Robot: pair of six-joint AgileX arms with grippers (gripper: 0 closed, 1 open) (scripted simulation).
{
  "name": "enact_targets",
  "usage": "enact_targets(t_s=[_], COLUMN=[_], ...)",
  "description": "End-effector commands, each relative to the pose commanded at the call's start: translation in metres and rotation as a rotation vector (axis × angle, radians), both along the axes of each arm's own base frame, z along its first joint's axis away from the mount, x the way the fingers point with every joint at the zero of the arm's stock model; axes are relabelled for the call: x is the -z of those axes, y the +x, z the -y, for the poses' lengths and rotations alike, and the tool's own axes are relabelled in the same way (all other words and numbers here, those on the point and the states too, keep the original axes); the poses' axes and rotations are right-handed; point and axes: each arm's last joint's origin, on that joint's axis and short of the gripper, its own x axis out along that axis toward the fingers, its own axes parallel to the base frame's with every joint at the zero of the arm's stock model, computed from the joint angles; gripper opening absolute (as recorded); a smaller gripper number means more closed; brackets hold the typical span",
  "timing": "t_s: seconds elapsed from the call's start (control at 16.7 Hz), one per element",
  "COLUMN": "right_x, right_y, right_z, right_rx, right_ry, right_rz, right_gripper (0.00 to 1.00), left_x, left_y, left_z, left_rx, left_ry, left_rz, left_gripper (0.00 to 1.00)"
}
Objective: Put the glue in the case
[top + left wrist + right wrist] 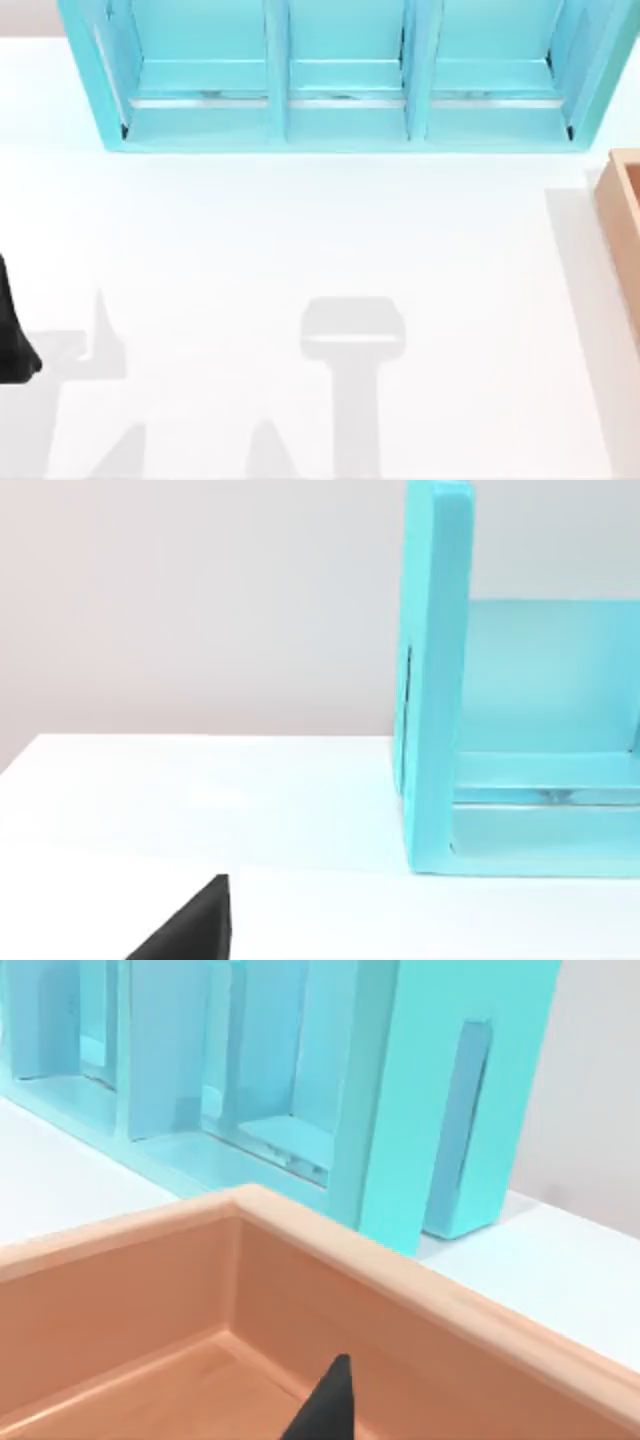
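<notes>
The case [345, 100] is a large turquoise shelf unit with three compartments, standing along the table's far edge. Its left end panel [435, 680] fills much of the left wrist view, and its right end [440, 1100] rises behind a tan wooden box in the right wrist view. The glue is out of view. My left arm [12, 340] sits at the table's left edge, and a dark tip of my left gripper [190, 925] pokes in over the white table. A dark tip of my right gripper [325, 1405] hangs over the inside of the wooden box.
The tan wooden box [625, 230] stands at the right edge of the table, just in front of the case's right end; its rim [400, 1280] and floor look bare. White tabletop [330, 250] stretches in front of the case, crossed by grey shadows.
</notes>
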Motion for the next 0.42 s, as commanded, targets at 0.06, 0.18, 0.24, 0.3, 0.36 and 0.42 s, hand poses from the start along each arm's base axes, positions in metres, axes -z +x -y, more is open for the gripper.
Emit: enact_targets(t_s=[0.06,0.18,0.24,0.3,0.36,0.42], right_x=[0.0,0.0,0.0,0.0,0.0,0.0], right_y=[0.0,0.0,0.0,0.0,0.0,0.0], right_z=[0.0,0.0,0.0,0.0,0.0,0.0], right_rx=[0.0,0.0,0.0,0.0,0.0,0.0], right_ry=[0.0,0.0,0.0,0.0,0.0,0.0], right_rz=[0.0,0.0,0.0,0.0,0.0,0.0], right_gripper=[0.98,1.0,1.0,1.0,1.0,1.0], left_x=[0.0,0.0,0.0,0.0,0.0,0.0], left_y=[0.0,0.0,0.0,0.0,0.0,0.0], left_z=[0.0,0.0,0.0,0.0,0.0,0.0], left_rx=[0.0,0.0,0.0,0.0,0.0,0.0], left_ry=[0.0,0.0,0.0,0.0,0.0,0.0], left_rz=[0.0,0.0,0.0,0.0,0.0,0.0], left_gripper=[1.0,1.0,1.0,1.0,1.0,1.0])
